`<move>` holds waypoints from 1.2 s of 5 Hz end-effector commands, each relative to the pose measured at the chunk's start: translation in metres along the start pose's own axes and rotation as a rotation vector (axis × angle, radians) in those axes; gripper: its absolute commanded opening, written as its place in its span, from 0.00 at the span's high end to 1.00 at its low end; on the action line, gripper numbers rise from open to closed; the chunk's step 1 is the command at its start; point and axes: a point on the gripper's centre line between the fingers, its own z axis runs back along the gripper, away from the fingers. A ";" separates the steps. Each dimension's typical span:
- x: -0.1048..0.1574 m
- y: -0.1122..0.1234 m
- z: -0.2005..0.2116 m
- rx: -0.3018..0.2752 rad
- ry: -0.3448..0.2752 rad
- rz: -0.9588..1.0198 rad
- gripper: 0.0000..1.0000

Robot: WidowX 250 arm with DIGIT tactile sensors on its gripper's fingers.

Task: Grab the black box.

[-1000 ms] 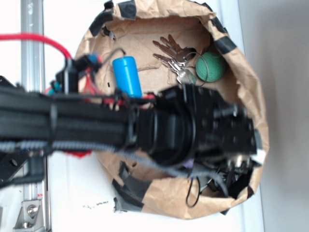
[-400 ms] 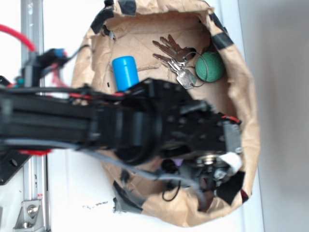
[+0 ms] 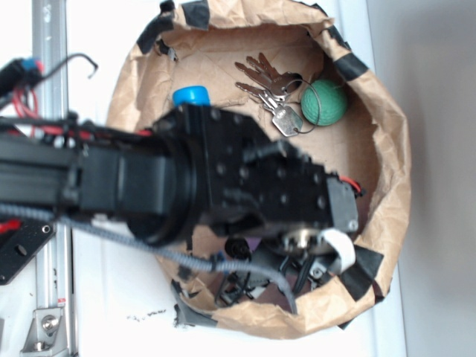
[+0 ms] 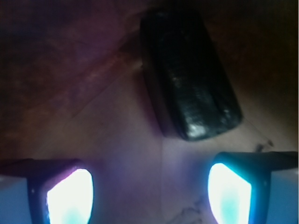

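One black box (image 4: 189, 77) lies on the paper bag's (image 3: 387, 141) floor, just ahead of the gripper (image 4: 149, 193), whose two fingers (image 4: 70, 196) stand apart, empty.

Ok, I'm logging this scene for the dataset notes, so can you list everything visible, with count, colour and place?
black box: one, glossy black, on the paper floor ahead of the fingers, untouched
paper bin: one, brown, rim patched with black tape, on the white table
keys: a bunch, silver, upper part of the bin
green ball: one, beside the keys, by the right wall
blue cylinder: one, mostly hidden behind the arm
metal rail: one, grey, left edge
gripper: one, black arm low in the bin; fingers glowing white-blue, spread apart, holding nothing
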 end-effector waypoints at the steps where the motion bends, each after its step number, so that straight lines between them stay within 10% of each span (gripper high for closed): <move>1: 0.027 0.014 0.012 0.099 -0.076 -0.039 0.00; 3: 0.044 0.002 -0.014 -0.029 -0.149 -0.119 0.00; 4: 0.044 -0.002 -0.017 -0.066 -0.183 -0.109 1.00; 6: 0.032 0.002 -0.004 -0.017 -0.186 -0.087 1.00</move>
